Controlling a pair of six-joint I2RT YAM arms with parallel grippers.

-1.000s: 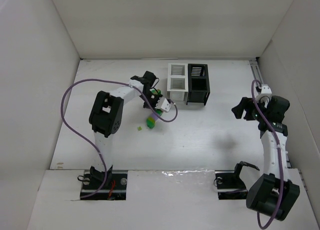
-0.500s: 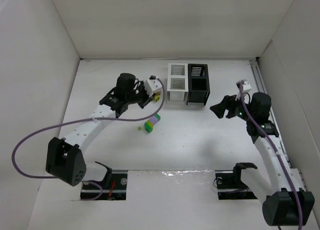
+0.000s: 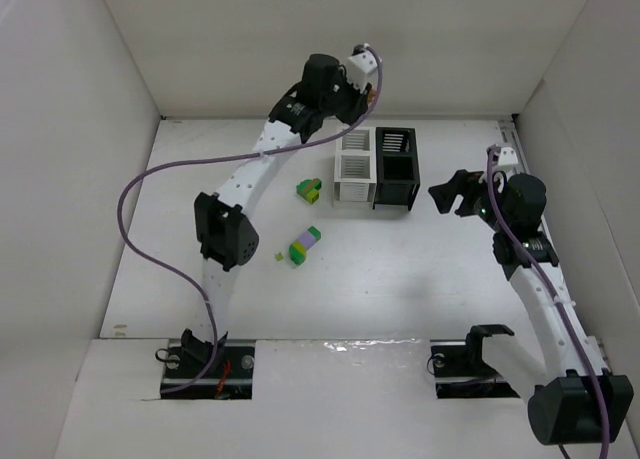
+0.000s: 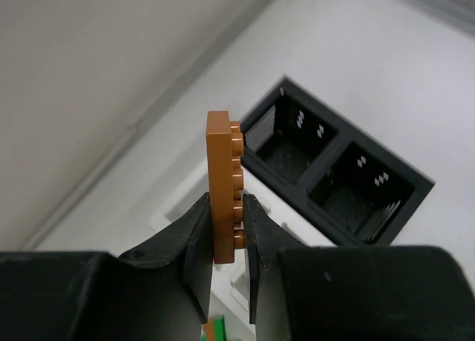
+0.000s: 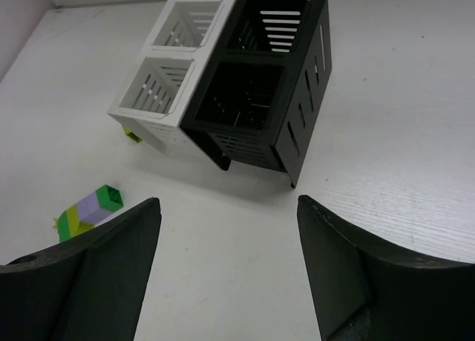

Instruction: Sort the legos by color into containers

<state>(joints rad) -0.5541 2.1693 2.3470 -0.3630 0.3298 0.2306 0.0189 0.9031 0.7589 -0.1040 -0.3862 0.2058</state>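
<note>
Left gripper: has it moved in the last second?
Yes. The left gripper has swung from the table left of the containers toward the far wall. It is now above their far-left corner, shut on an orange-brown lego.

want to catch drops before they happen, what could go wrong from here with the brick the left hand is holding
1. The left hand pinches the orange-brown brick only at its lower end. Most of the brick sticks out past the fingers, so it could pivot or slip.
2. The hand looks well above the containers, whose four bins are joined. A release from here might bounce off a rim or land in the wrong bin.
</note>
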